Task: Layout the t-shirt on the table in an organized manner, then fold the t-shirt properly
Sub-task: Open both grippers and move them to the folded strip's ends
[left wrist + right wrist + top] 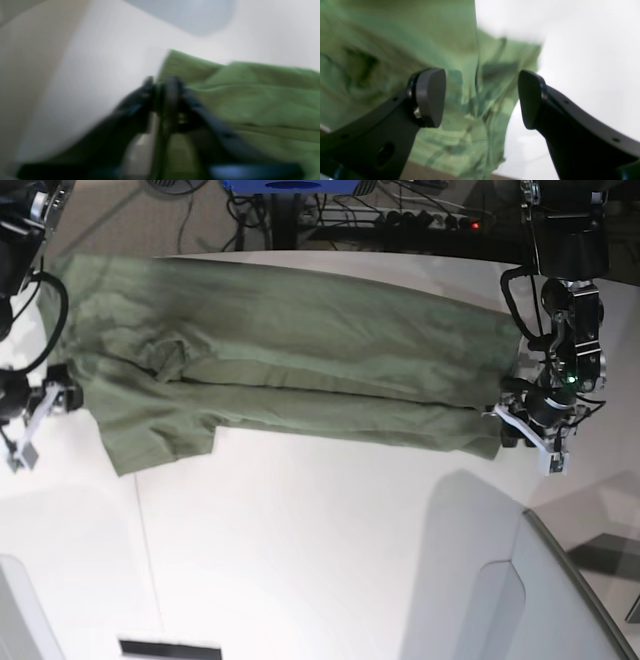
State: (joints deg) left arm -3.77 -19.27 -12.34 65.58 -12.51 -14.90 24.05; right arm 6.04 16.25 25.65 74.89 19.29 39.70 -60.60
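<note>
The olive-green t-shirt (300, 370) lies stretched sideways across the far half of the white table (300, 560), folded lengthwise with wrinkles. My right gripper (482, 97) is open, its two pads wide apart with nothing between them; the t-shirt (395, 50) lies just beyond them. In the base view this gripper (30, 430) sits at the shirt's left end. My left gripper (520, 425) is at the shirt's right end. The left wrist view is blurred: the left gripper (161, 87) touches the edge of the t-shirt (250, 100), and its jaw gap is unclear.
A grey angled panel (560, 600) rises at the near right and another (20, 610) at the near left. A thin dark seam line (140, 550) crosses the tabletop. Cables and a blue object (290, 185) lie beyond the far edge.
</note>
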